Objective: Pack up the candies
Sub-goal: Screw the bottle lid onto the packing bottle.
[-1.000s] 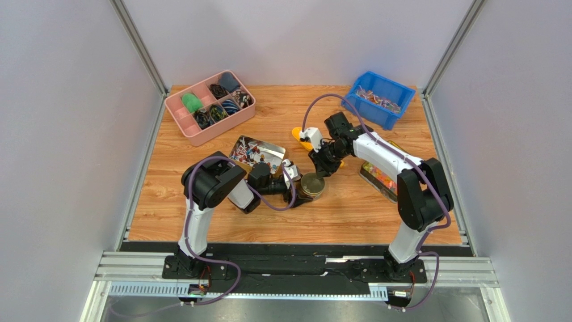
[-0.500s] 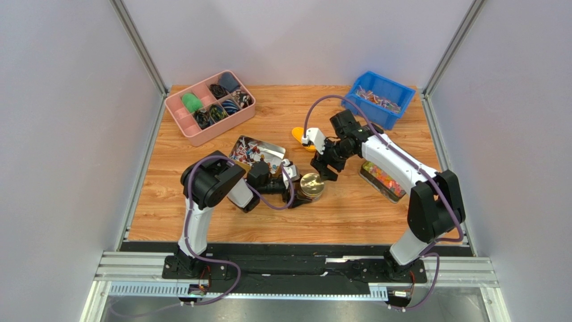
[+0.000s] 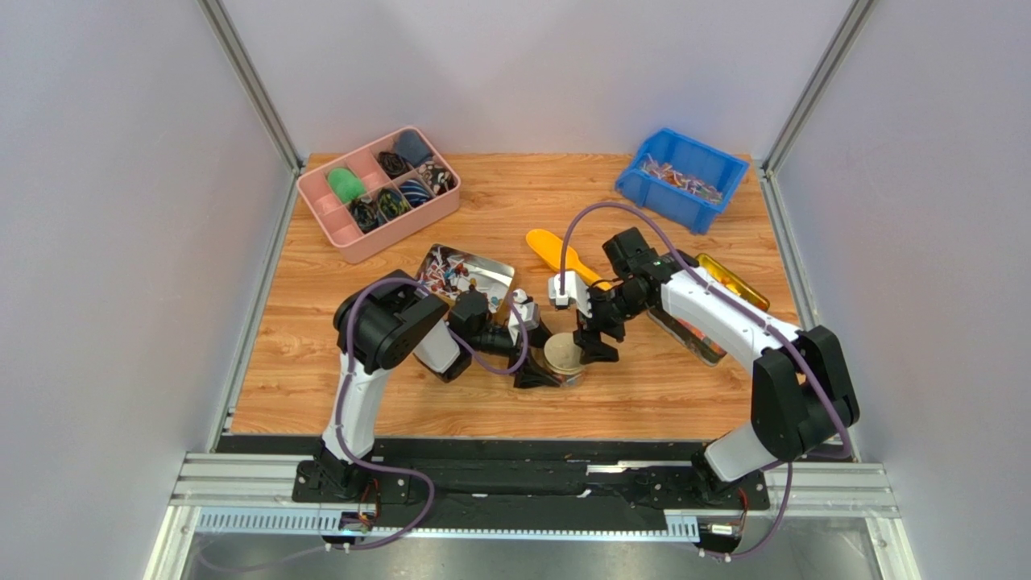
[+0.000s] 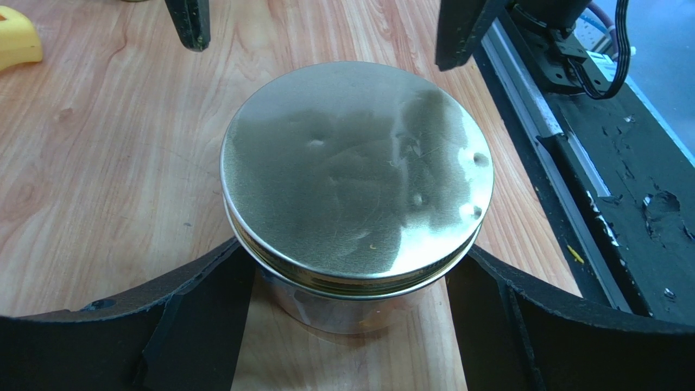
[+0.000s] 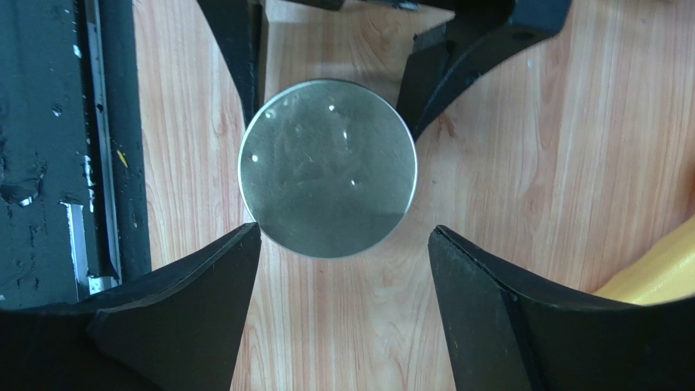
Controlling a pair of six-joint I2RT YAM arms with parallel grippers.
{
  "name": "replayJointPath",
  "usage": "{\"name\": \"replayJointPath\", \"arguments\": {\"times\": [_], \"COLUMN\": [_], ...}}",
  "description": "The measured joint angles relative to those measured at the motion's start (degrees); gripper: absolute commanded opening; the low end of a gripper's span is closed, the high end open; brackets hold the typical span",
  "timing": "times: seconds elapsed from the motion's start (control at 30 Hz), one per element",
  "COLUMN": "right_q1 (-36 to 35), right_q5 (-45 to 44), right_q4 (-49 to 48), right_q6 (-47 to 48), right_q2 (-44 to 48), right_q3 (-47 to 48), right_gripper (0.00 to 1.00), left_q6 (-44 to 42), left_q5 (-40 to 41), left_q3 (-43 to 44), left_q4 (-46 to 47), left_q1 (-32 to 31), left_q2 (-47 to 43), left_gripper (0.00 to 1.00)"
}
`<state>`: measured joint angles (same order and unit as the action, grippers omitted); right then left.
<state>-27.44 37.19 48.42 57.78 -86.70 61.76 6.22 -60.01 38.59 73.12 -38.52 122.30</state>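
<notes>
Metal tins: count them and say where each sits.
2. One rectangular tin lies partly under the right arm. The other, open and holding candies, lies behind the left arm. More may be hidden from view.

Wrapped white, red and blue, the candies lie heaped in a metal tray.

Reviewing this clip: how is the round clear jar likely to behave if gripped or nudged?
The jar looks rigid, so it probably won't deform in the left gripper. Its polished, curved wall may slip in a pinch. Squat and upright, it should slide rather than tip; on its side it would roll.
</notes>
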Motion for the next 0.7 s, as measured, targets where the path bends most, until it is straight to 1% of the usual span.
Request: {"name": "replayJointPath", "arguments": {"times": [0.33,0.5,0.53,0.57,0.6,0.7], "right_q1": [-2.6,-2.7,-2.7,-2.8,-2.8,-2.8], "right_q5": [4.9,5.7,5.8,5.8,5.9,5.5], "right_q4": [0.2,0.2,0.2,0.1,0.0,-1.1], "right_q6": [1.0,1.0,1.0,0.9,0.8,0.0], "right_q2": [-3.7,-4.4,-4.5,-4.6,-4.8,-5.0], "right_q3": [0.5,1.0,1.0,1.2,1.3,1.3], "right_gripper": [0.83,0.84,0.87,0.94,0.97,0.98], "left_q6": [0.1,0.1,0.2,0.1,0.1,0.2], "left_q5": [-1.0,-1.0,-1.0,-1.0,-1.0,-1.0], "left_q3": [0.0,0.0,0.0,0.0,0.0,0.0], "left_q4": [0.0,0.0,0.0,0.0,0.0,0.0], "left_q1": [0.0,0.0,0.0,0.0,0.0,0.0], "left_q2": [0.0,0.1,0.1,0.1,0.1,0.1], "left_gripper": [0.57,0.56,0.56,0.56,0.56,0.56]}}
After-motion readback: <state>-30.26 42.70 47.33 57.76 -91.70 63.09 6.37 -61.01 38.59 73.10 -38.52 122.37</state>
